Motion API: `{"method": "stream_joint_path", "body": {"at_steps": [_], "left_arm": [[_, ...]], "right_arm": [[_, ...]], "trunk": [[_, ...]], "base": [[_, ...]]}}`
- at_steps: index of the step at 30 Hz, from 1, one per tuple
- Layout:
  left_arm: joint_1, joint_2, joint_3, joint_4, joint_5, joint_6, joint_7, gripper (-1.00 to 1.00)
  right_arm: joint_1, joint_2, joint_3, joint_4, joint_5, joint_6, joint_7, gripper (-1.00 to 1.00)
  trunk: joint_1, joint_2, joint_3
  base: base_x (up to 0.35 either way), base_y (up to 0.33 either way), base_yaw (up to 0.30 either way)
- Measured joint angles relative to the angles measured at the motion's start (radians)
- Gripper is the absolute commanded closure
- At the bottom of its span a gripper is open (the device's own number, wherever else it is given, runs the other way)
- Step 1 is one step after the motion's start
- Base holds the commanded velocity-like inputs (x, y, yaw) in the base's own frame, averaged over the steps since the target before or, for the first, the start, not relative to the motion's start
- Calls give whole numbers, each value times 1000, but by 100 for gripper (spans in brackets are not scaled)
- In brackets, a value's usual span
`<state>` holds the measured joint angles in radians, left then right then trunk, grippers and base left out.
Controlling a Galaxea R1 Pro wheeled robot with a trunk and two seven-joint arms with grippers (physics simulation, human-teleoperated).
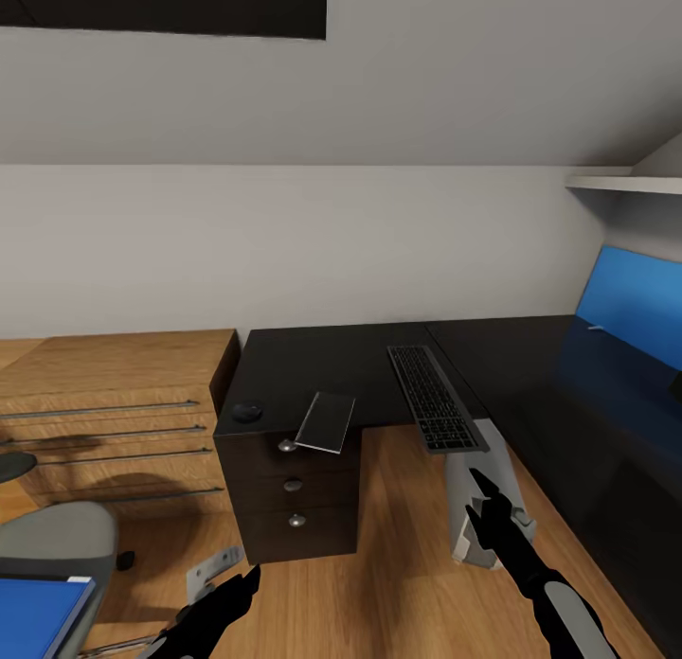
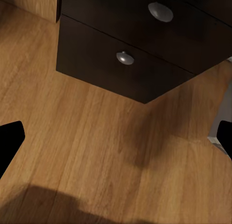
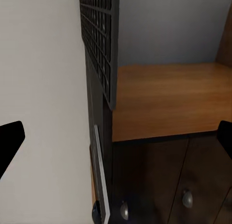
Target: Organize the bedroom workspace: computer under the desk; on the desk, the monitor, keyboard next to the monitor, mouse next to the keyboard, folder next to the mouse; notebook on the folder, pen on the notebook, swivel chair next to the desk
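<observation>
The black desk stands ahead. On it, the keyboard overhangs the front edge, the small black mouse sits at the left corner, and the grey notebook juts over the drawers. Below the keyboard stands the grey computer. At the lower left the blue folder lies on the swivel chair. My left gripper hangs open over the floor before the drawers. My right gripper is open above the computer, in front of the keyboard. The monitor and pen are not identifiable.
A light wooden cabinet with long handles stands left of the desk. A blue panel rises at the right, mirrored in the glossy top, below a white shelf. Wooden floor lies open between the drawers and computer.
</observation>
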<state>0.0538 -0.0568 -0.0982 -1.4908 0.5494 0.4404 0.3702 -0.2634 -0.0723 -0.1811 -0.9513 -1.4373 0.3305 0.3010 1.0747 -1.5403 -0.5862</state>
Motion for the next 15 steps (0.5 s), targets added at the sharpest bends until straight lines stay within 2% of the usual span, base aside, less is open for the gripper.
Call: {"method": "stream_joint_path", "body": {"at_steps": [5,10,15], "left_arm": [[0,1,-1,8,1,1,-3,-100],[0,1,0,10,1,1,-4,-100],[0,1,-1,13,1,2,-5,-100]], "right_arm": [[0,0,3,0,0,0,1,-100],[0,0,4,0,0,0,2,-100],[0,0,5,1,1,0,1,-100]], "trunk": [[0,0,0],[0,0,0],[0,0,0]], "base": [[37,0,0],[218,0,0],[81,0,0]]}}
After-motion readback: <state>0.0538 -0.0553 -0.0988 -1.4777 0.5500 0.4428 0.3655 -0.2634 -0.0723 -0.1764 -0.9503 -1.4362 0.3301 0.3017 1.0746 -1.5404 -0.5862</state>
